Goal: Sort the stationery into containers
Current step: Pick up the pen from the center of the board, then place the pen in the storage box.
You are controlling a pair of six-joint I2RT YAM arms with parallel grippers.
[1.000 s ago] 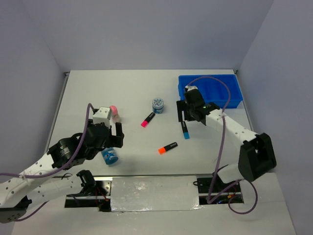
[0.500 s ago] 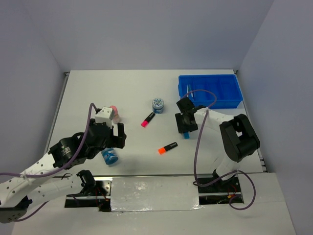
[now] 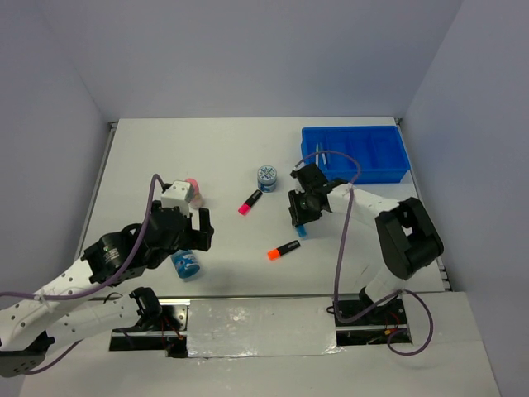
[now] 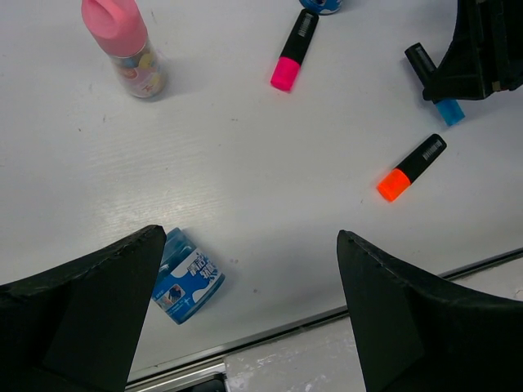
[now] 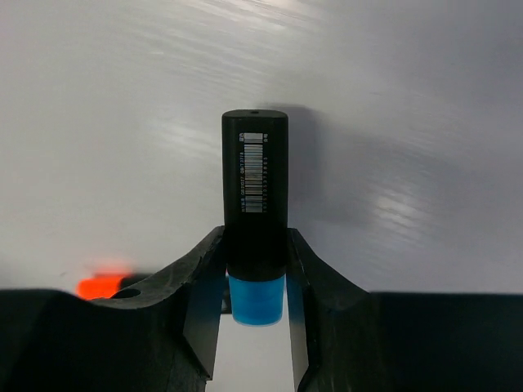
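My right gripper (image 3: pixel 301 213) is shut on a blue-capped black marker (image 5: pixel 254 192), pinching it just above the cap, low over the table; the marker also shows in the left wrist view (image 4: pixel 447 111). My left gripper (image 3: pixel 198 233) is open and empty, held above a blue jar lying on its side (image 4: pixel 186 276). A pink-capped bottle (image 4: pixel 124 47) stands at the left. A pink-capped marker (image 3: pixel 250 203) and an orange-capped marker (image 3: pixel 283 250) lie mid-table. A second blue jar (image 3: pixel 267 176) stands upright. The blue tray (image 3: pixel 388 169) is at the far right with two thin pale sticks (image 3: pixel 319 154) in its left compartment.
The table's near edge with a metal strip (image 4: pixel 270 327) runs just below the left gripper. Grey walls close the table on three sides. The right arm's purple cable (image 3: pixel 340 240) loops over the table beside the tray.
My right gripper has moved left and down from near the tray and has shut on the blue-capped marker, shifting it slightly left. The left arm has hardly moved.
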